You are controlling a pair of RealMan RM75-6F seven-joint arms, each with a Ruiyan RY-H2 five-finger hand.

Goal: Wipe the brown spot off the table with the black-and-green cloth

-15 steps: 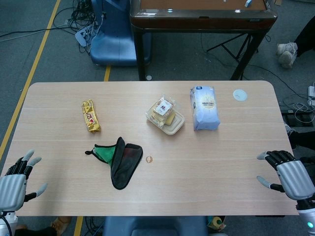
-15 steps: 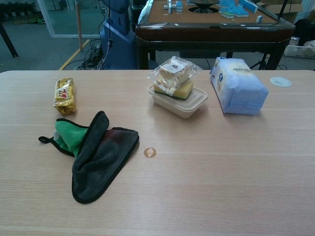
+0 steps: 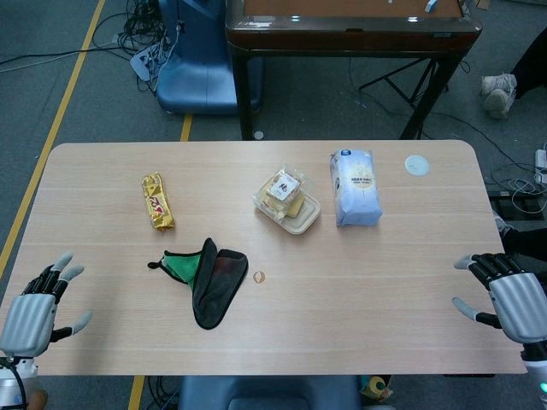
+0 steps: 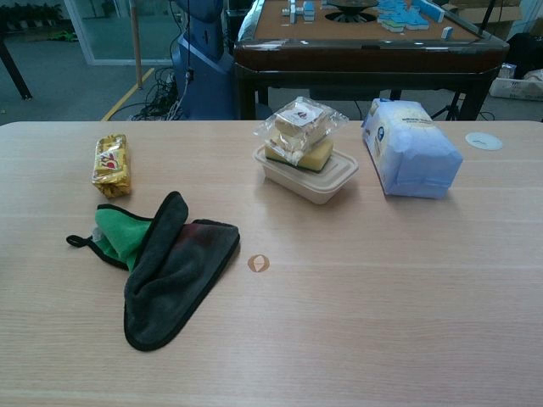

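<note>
Black-and-green cloth lying crumpled on the table, centre-left of the head view, black side folded over with the green part poking out toward frame left; same cloth at lower left of the chest view, a small black loop at its left end. Brown spot just right of the cloth, apart from it by a narrow strip of bare wood; in the chest view seen near frame centre as a small round mark with a paler middle. Untouched by either hand. Left hand at the lower left corner of the head view, over the table's near left edge, fingers spread and holding nothing, well apart from the cloth. Right hand at the lower right edge of the same view, by the table's near right corner, fingers apart, likewise empty. Neither hand visible in the chest view. Farther up the table: gold-wrapped snack bar above-left of the cloth; beige tray with a clear-wrapped packet on top above-right of the spot; pale blue bag just right of the tray; small round white sticker near the upper right corner of the tabletop.
</note>
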